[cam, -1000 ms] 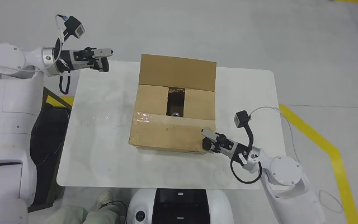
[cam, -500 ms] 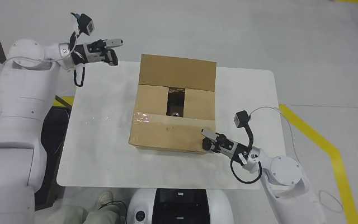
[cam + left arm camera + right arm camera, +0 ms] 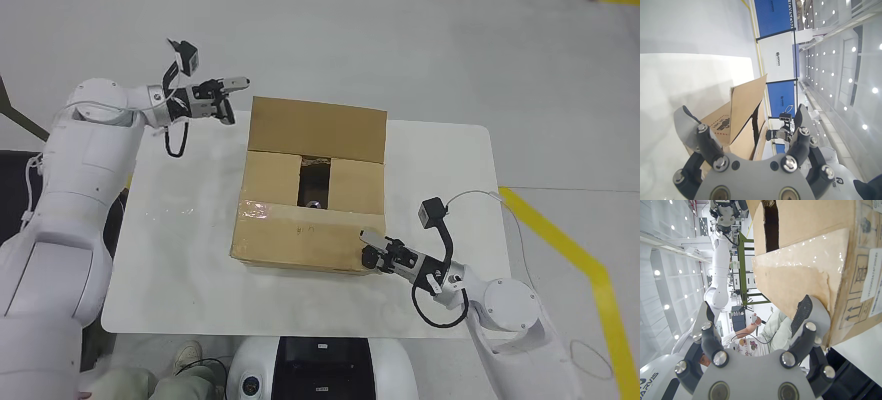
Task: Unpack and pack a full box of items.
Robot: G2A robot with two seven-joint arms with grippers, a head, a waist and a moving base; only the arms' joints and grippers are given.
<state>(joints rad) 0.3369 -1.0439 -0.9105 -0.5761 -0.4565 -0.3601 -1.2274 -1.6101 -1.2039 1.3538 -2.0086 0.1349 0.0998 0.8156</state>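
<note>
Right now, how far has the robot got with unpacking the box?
Nearly done. The box has its far outer flap folded back, but the inner flaps cover most of the top, leaving a dark gap. The left tool and right tool are open, holding nothing. No item is out; only closing the box remains.

White table (image 3: 185, 270) on grey, yellow-lined floor (image 3: 480, 60)

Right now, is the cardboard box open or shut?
Partly open. The box has its far flap raised, and the two inner flaps lie flat with a dark gap between them.
</note>
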